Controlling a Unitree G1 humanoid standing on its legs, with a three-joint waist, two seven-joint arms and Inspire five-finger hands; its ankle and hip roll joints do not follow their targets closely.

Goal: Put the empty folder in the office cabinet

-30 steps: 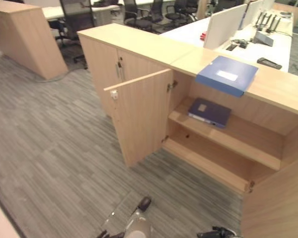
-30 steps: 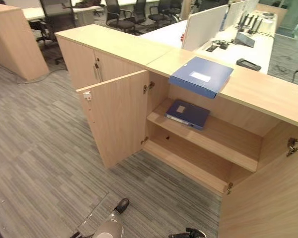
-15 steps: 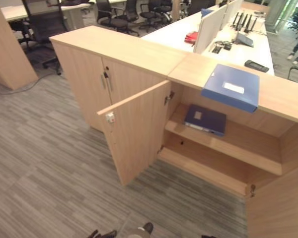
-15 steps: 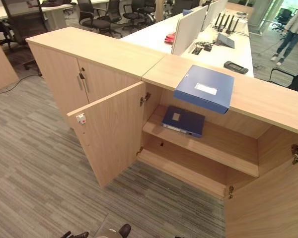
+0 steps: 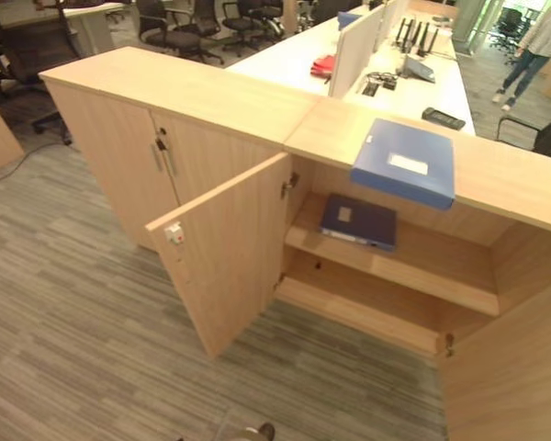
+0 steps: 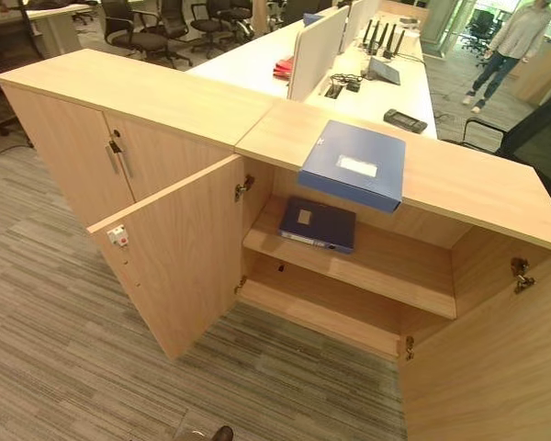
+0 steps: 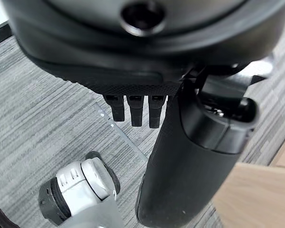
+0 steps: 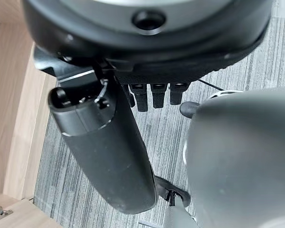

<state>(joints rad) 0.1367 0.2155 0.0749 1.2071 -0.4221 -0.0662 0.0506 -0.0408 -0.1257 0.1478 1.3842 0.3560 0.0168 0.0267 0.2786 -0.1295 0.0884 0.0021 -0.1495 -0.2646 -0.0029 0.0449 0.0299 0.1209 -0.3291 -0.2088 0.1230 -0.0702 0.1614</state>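
The blue folder (image 6: 353, 166) lies on the cabinet (image 6: 165, 96) top, right of frame centre, unheld. Left hand (image 7: 190, 142) and right hand (image 8: 104, 142) hang with relaxed fingers. Probably approach stage; next comes reaching and grasping, then shelving.

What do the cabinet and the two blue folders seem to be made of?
The cabinet looks like light wood-grain laminate board, matte, with metal hinges. The folder on top and the folder on the shelf look like blue plastic-covered board with white labels; the exact material stays uncertain.
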